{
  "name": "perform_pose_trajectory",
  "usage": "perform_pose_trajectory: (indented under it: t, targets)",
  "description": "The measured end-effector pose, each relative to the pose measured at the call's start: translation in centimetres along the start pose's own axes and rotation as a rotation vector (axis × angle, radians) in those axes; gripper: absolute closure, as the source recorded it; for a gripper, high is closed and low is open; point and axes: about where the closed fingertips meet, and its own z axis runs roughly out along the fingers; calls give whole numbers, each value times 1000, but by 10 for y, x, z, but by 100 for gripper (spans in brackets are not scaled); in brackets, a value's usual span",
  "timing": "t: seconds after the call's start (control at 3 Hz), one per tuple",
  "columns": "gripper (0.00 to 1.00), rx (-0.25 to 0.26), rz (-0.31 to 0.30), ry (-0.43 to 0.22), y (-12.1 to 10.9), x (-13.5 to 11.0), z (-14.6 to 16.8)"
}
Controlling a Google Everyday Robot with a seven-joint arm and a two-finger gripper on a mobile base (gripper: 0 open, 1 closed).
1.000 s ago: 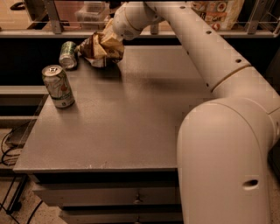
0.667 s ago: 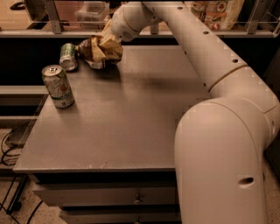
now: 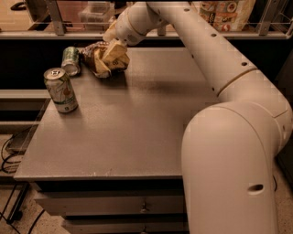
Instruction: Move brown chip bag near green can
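Hand (image 3: 115,51) sits at about 11 o'clock on the grey rectangular tabletop (image 3: 137,137), its pale fingers (image 3: 114,55) spread wide open at the right end of the crinkly dark brown chip bag (image 3: 95,58), though the opening is partly hidden by the wrist. Nearest the camera, at 5 o'clock, the robot's bulky cream-coloured arm (image 3: 229,151) fills the right of the view and reaches up and across toward the far left corner; below the front edge are the grey drawer fronts (image 3: 114,203). Farther in, at 9 o'clock by the left edge, stands an upright pale whitish-green drink can (image 3: 61,90) with a silver top, well apart from the hand. Beyond it, at 11 o'clock, the brown chip bag rests crumpled on the tabletop, and at its 9 o'clock side lies the small dark green can (image 3: 71,59), tipped on its side with a silver end facing forward; bag and can are just beside each other, possibly touching. At 12 o'clock, behind the tabletop, a metal-railed shelf (image 3: 55,18) carries some printed packages (image 3: 226,9). By my judgement the carrying step is all but done, since the bag already lies near the green can. The next move calls for lifting straight up and away toward 3 o'clock, without dragging the bag or rolling the can.
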Motion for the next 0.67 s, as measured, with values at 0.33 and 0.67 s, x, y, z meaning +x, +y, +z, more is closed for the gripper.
perform_pose_trajectory:
  t: [0.33, 0.67]
  targets:
    - [0, -5, 0, -1, 1, 0, 3]
    - [0, -5, 0, -1, 1, 0, 4]
